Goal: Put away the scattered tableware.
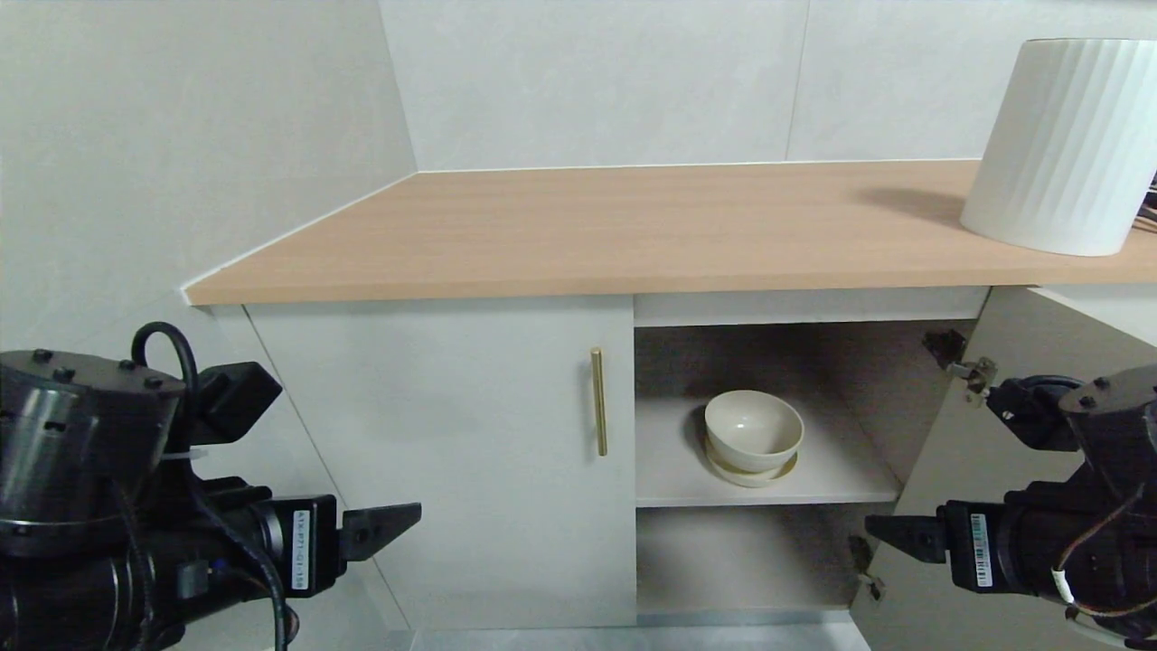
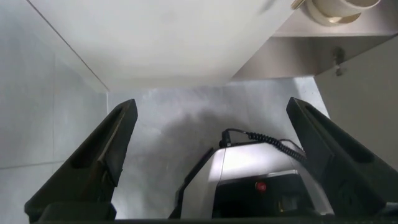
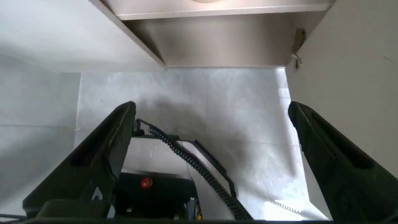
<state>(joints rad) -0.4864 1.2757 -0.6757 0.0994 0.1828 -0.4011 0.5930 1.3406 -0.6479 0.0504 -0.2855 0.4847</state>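
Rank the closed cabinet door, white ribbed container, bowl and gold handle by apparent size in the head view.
1. closed cabinet door
2. white ribbed container, cut off at the frame edge
3. bowl, set deeper in the cabinet
4. gold handle: about as long as the bowl is wide, but far thinner

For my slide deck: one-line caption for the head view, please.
Cream bowl on a saucer on a shelf of the open cabinet; left tool and right tool open, empty.

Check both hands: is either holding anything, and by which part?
Nothing is held. The left hand and right hand are both open and empty. The bowl sits on a plate on the cabinet shelf.
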